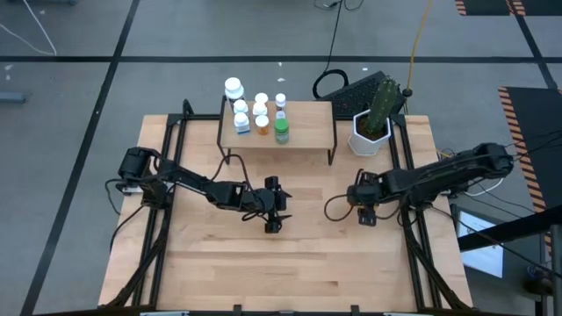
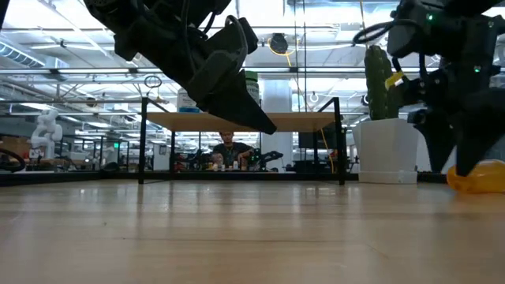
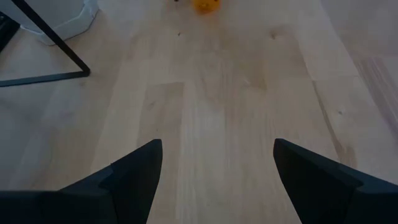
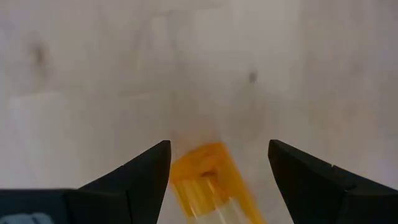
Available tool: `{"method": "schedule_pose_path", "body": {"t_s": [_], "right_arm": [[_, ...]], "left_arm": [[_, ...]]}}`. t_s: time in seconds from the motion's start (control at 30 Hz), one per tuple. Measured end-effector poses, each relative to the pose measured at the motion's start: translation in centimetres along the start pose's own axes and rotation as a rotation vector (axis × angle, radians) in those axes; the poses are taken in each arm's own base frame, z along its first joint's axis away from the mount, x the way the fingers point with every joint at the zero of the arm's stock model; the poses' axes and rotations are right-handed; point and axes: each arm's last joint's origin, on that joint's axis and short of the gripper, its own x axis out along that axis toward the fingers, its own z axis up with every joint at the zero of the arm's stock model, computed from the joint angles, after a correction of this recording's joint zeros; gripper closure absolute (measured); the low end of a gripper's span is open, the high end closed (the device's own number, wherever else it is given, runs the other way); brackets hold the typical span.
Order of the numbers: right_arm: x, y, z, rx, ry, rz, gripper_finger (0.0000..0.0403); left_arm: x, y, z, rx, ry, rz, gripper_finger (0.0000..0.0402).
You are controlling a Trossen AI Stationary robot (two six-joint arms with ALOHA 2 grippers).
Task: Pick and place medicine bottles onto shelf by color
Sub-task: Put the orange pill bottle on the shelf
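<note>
Most of the sorting looks done: I count about 8 medicine bottles [image 1: 260, 115] standing on the shelf [image 1: 309, 133], roughly 5 white, 2 orange and 1 green. Only 1 orange bottle [image 4: 208, 176] seems left, lying on the tabletop [image 1: 299, 263] between the spread fingers of the right gripper [image 4: 217, 180], not yet gripped. The left gripper [image 3: 217, 180] hangs released and empty in front of the shelf.

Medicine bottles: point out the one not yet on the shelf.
The orange bottle lying on the table between the open right gripper's fingers; all the others stand on the shelf.
</note>
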Motion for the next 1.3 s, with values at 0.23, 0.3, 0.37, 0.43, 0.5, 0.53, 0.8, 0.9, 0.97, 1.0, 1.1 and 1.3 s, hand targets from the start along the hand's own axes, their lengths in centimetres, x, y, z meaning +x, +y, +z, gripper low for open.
{"method": "schedule_pose_path", "body": {"t_s": [0.23,0.3,0.37,0.43,0.5,0.53,0.8,0.9,0.97,1.0,1.1,1.3], "right_arm": [[0.0,0.3,0.5,-0.012,0.043,0.017,0.014],[-0.7,0.4,1.2,-0.011,0.019,0.023,0.014],[-1.5,0.5,1.5,-0.022,0.029,0.022,0.014],[-2.1,0.4,1.5,-0.031,0.081,0.009,0.014],[-2.3,0.2,1.0,-0.038,0.15,-0.013,0.014],[-2.3,0.1,0.8,-0.04,0.173,-0.02,0.014],[-1.1,0.0,0.1,-0.07,0.201,-0.034,0.014],[-0.8,0.0,0.2,-0.068,0.21,-0.058,0.014],[-0.5,0.0,0.3,-0.071,0.232,-0.063,0.014],[-0.3,0.1,0.3,-0.072,0.244,-0.066,0.014],[0.4,0.2,0.4,-0.08,0.283,-0.072,0.014],[1.4,0.5,0.9,-0.068,0.299,-0.052,0.014]], "left_arm": [[0.0,0.0,-0.1,0.009,0.006,0.0,0.0094],[0.0,0.0,-0.1,0.019,0.005,0.0,0.0094],[0.0,0.0,-0.1,0.025,0.005,0.0,0.0094],[0.0,0.0,-0.1,0.025,0.006,0.0,0.0094],[0.0,0.0,-0.1,0.026,0.006,-0.001,0.0094],[0.0,0.0,-0.1,0.026,0.007,0.0,0.0094],[0.0,0.0,-0.2,0.027,0.016,-0.001,0.0094],[0.0,0.0,-0.2,0.027,0.017,-0.001,0.0094],[0.0,0.0,-0.2,0.026,0.016,-0.001,0.0094],[0.0,0.0,-0.1,0.025,0.014,-0.001,0.0094],[0.0,0.0,-0.1,0.023,0.013,-0.001,0.0094],[0.0,0.0,-0.2,0.023,0.017,-0.001,0.0094]]}}
